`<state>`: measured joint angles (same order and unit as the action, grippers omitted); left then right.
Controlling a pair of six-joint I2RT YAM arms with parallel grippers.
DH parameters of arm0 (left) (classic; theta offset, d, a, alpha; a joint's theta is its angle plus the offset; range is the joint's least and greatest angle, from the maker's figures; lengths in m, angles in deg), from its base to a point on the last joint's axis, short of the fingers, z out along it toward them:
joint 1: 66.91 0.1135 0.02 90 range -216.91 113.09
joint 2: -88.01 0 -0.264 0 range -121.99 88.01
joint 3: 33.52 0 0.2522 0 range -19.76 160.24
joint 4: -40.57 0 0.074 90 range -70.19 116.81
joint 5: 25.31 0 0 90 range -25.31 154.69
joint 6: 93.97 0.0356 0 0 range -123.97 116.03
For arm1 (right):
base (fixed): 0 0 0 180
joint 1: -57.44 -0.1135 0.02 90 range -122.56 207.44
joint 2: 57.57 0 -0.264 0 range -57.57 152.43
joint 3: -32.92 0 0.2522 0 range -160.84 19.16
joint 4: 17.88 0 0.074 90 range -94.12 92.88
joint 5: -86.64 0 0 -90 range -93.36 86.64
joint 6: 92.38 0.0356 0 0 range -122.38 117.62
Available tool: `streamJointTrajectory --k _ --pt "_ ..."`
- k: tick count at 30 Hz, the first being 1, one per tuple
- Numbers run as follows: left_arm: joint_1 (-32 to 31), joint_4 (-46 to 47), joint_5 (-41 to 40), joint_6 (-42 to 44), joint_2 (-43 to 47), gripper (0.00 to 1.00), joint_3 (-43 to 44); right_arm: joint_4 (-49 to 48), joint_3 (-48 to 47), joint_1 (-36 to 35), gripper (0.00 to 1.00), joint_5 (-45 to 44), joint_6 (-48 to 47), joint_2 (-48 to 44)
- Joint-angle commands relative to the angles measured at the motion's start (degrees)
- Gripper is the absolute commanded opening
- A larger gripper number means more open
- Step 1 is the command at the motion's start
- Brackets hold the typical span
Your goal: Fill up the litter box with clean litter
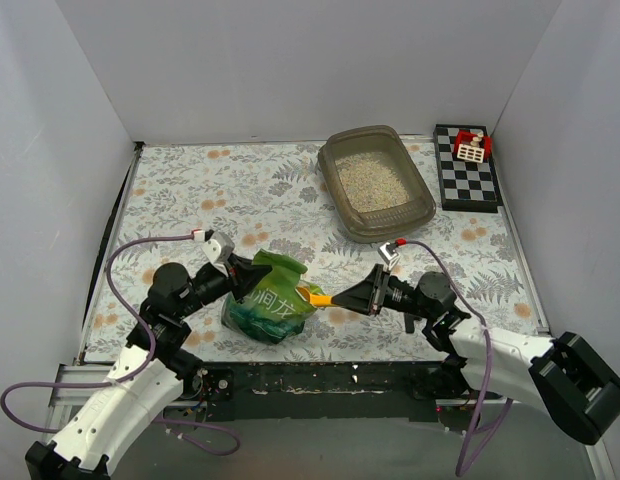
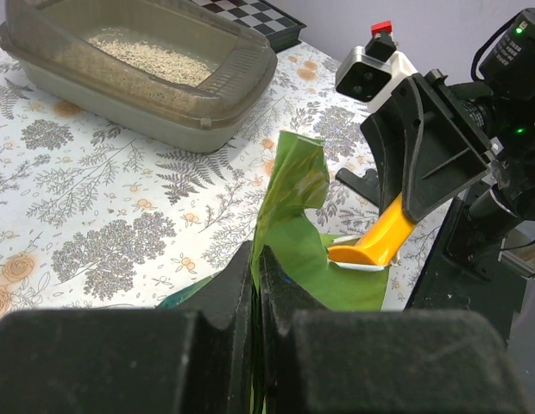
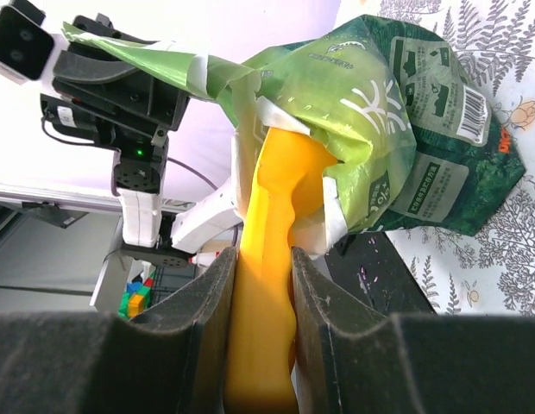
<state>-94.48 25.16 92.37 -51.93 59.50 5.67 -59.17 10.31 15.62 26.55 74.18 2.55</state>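
The grey-brown litter box (image 1: 424, 211) stands at the back right with pale beige litter (image 1: 371, 184) in its bottom; it also shows in the left wrist view (image 2: 207, 116), litter (image 2: 147, 50) inside. The crinkled green bag (image 1: 273, 300) lies at the near middle. My left gripper (image 1: 244, 274) is shut on the bag's upper edge (image 2: 289, 194), holding its mouth open. My right gripper (image 1: 352, 296) is shut on the handle of the yellow-orange scoop (image 1: 317, 298), whose head is inside the bag mouth (image 3: 280, 164). The scoop also shows in the left wrist view (image 2: 380, 241).
A black-and-white checkered board (image 1: 468, 175) with a small red and white object (image 1: 472, 147) lies right of the litter box. White walls enclose the floral tablecloth (image 1: 220, 190). The table's near edge (image 1: 320, 375) runs just below the bag.
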Motion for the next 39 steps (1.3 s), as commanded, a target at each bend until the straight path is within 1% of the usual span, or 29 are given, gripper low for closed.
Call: streamJointTrajectory --k 1,9,13,21,26,28,32,35,39 --pt "-0.5 1.3 1.2 0.7 1.4 0.00 -1.4 0.5 1.7 2.4 0.01 1.2 1.4 -7.4" --pt "-0.6 4.8 0.1 0.3 1.5 0.00 -2.9 13.4 4.8 5.0 0.01 -1.3 2.4 -19.7" --pt "-0.8 5.4 0.5 0.2 1.2 0.00 -3.4 18.1 7.1 5.8 0.01 -3.2 3.5 -26.3" --pt "-0.9 5.7 0.6 0.4 0.7 0.00 -3.6 27.0 11.3 6.1 0.01 -7.1 6.2 -36.5" --pt "-1.1 5.8 -0.2 0.4 0.1 0.00 -3.8 33.1 9.6 6.1 0.01 -8.4 6.1 -40.1" --pt "-1.3 5.8 -0.7 0.5 -0.5 0.00 -3.8 37.4 6.0 6.1 0.01 -8.7 4.8 -40.9" --pt "-1.9 5.8 -1.6 0.4 -1.6 0.00 -3.7 47.4 3.3 6.1 0.01 -10.1 2.6 -42.6" --pt "-2.0 5.8 -2.1 0.2 -2.4 0.00 -3.5 52.0 3.3 6.1 0.01 -11.7 2.0 -45.2" --pt "-2.2 7.4 -1.1 -1.1 -3.8 0.00 -3.3 54.1 5.9 6.1 0.01 -12.4 2.5 -49.2"
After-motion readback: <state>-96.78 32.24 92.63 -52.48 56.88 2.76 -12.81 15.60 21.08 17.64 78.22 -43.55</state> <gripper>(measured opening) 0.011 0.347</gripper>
